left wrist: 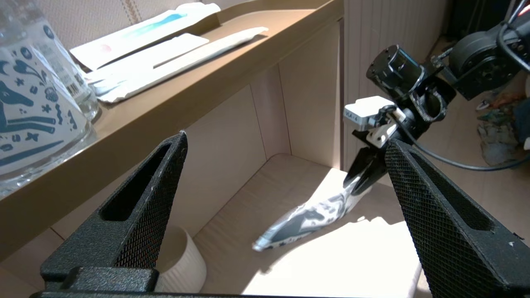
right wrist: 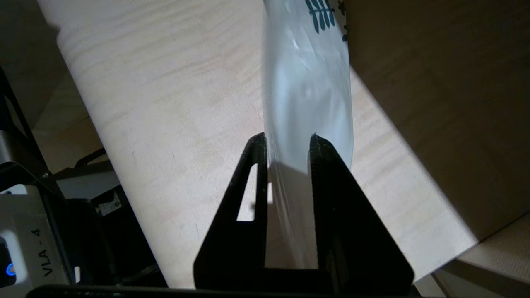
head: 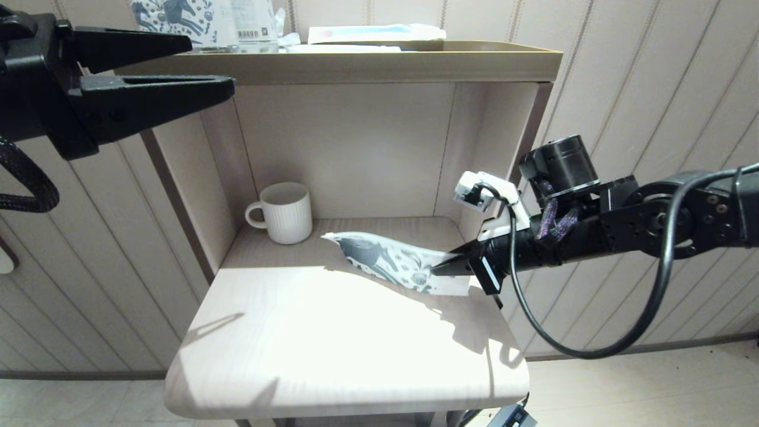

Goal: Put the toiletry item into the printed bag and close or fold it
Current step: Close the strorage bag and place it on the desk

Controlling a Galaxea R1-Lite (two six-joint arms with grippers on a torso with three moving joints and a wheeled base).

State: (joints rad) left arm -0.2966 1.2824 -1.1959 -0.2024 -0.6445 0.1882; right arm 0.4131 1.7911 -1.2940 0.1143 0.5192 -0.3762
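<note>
The printed bag (head: 385, 258) is white with a dark teal horse. Its left end is held clear of the lower shelf, and its right end is raised in my right gripper (head: 436, 270), which is shut on that edge. In the right wrist view the bag (right wrist: 306, 82) runs out from between the fingertips of the right gripper (right wrist: 287, 138). My left gripper (head: 213, 62) is open and empty, held high beside the top shelf. The left wrist view looks down past the left gripper (left wrist: 285, 138) at the bag (left wrist: 306, 217). The toiletry item (left wrist: 207, 43), a slim white strip, lies on the top shelf.
A ribbed white mug (head: 286, 212) stands at the back left of the lower shelf (head: 332, 356). On the top shelf (head: 356, 65) are an upright horse-printed pack (head: 175, 18) and a blue-and-white flat packet (head: 367, 32). Side panels wall in the back of the lower shelf.
</note>
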